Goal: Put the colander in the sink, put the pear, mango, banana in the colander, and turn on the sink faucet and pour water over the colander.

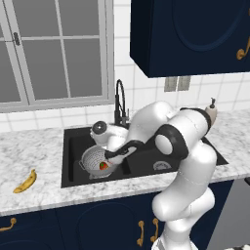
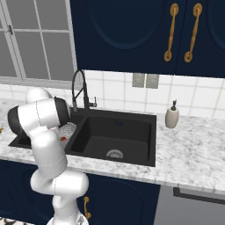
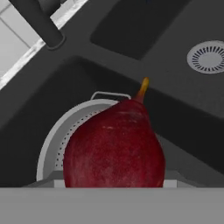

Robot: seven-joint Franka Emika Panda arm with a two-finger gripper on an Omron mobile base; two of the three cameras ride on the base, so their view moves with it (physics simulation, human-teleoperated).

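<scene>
Gripping the pear (image 3: 114, 146), my gripper (image 1: 108, 157) hangs above the colander (image 1: 93, 161) in the sink's (image 1: 73, 141) left basin; the hand view alone shows the stem, while the left base view shows the banana (image 1: 25, 182) on the counter (image 1: 34, 146)

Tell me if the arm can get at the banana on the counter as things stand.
Probably not yet: the gripper hangs over the colander in the sink, its jaws apparently occupied by the pear. The banana lies unobstructed on the counter.
</scene>
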